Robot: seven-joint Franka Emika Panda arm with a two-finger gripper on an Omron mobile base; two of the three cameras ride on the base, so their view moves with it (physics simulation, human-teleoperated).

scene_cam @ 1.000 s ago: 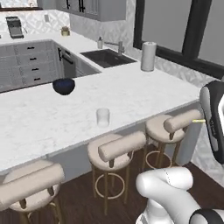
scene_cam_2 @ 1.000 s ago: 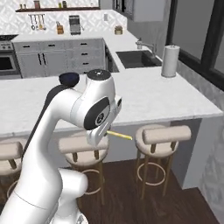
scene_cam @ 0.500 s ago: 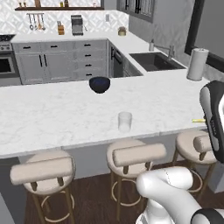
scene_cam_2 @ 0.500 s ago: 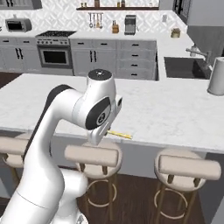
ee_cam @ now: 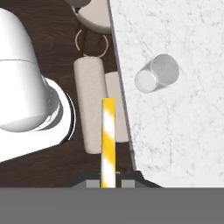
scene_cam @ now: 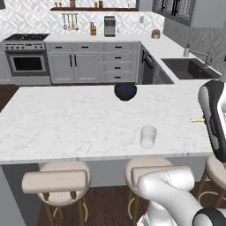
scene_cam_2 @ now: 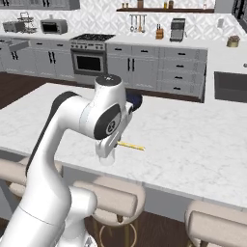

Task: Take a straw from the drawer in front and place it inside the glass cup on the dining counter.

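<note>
The dining counter (scene_cam: 66,123) carries the glass cup (scene_cam: 148,136) and a dark bowl (scene_cam: 125,91).

Table (scene_cam: 66,123): white grey-veined marble-look slab, smooth, matt. Glass cup (scene_cam: 148,136): clear, whitish translucent. Straw (ee_cam: 107,140): yellow with white stripes, smooth. Stools (scene_cam: 56,181): beige padded upholstery. Floor (ee_cam: 39,170): dark wood. Bowl (scene_cam: 125,91): dark blue, glossy.

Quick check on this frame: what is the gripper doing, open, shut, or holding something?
Gripper: shut on the straw, which sticks out over the stool beside the dining counter edge, short of the glass cup.
</note>
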